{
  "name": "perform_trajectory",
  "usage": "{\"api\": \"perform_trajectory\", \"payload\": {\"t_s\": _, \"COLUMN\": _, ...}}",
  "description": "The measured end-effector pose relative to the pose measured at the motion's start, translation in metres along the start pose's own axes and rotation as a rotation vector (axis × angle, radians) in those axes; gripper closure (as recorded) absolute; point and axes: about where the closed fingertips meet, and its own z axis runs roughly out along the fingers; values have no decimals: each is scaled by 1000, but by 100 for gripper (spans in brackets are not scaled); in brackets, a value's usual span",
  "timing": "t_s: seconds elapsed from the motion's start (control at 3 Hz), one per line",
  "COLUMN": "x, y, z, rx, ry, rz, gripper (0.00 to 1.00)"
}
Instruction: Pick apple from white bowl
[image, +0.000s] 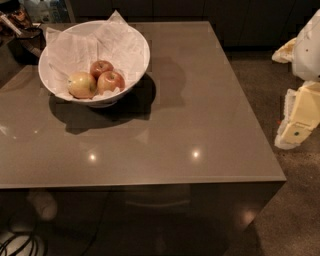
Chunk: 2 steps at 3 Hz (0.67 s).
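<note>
The white bowl (142, 64) stands on the far left part of the grey table (175, 125) and is lined with crumpled white paper (117, 40). Three apples lie in it near its front: a yellow-green apple (81, 84) on the left, a red apple (111, 81) beside it, and another red apple (101, 67) behind them. My gripper (296, 131) hangs at the right edge of the view, off the table's right side and far from the bowl. It holds nothing that I can see.
Dark clutter (22, 27) sits at the table's far left corner behind the bowl. Dark cabinets (250, 20) run along the back. Cables (17, 245) lie on the floor at the lower left. Floor (295, 210) shows right of the table.
</note>
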Motion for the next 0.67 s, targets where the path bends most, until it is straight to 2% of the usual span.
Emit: {"api": "perform_trajectory", "payload": {"t_s": 0.67, "x": -9, "y": -4, "z": 1, "rx": -8, "ry": 20, "rz": 15, "gripper": 0}}
